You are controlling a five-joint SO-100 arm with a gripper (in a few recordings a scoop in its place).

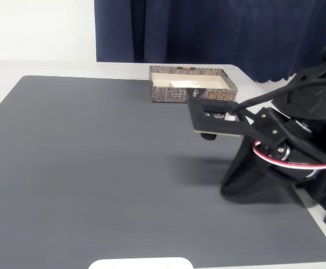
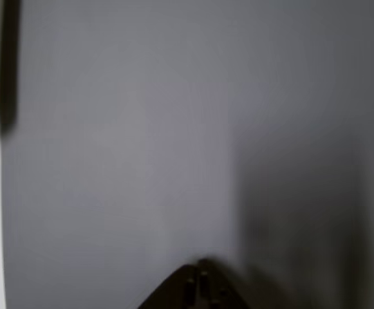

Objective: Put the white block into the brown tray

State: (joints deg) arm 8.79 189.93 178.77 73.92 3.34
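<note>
Fixed view: the white block is seen lying inside the brown tray at the mat's far edge, well apart from the gripper. In the wrist view the fingertips meet, holding nothing. The block is judged light, stiff and smooth, best pinched across its short sides.

The brown tray sat at the mat's far edge, bark-patterned walls upright, the white block lying flat on its cream floor.

We see a dark grey mat covering a white table. Navy curtain hangs behind; a flat white rounded plate sits at the mat's near edge.
</note>
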